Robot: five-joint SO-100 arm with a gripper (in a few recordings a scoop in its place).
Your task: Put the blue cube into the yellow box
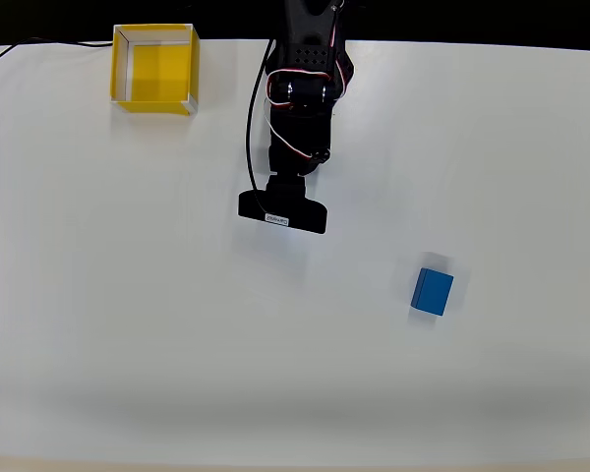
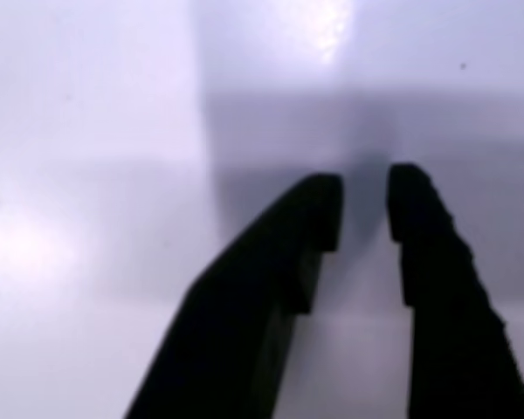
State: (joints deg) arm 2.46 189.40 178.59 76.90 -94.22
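The blue cube (image 1: 433,292) rests on the white table at the lower right of the overhead view. At the far left stands the yellow box (image 1: 153,102), with nothing inside it. My black arm (image 1: 300,108) reaches in from the top middle, and its wrist camera block (image 1: 283,211) covers the fingers from above, up and to the left of the cube. In the wrist view my gripper (image 2: 364,205) hangs over bare table, its two black fingers a narrow gap apart with nothing between them.
The white table (image 1: 177,324) stretches wide around the cube. A black cable (image 1: 39,43) lies at the far left edge, next to the box. Beyond the table's far edge the background is dark.
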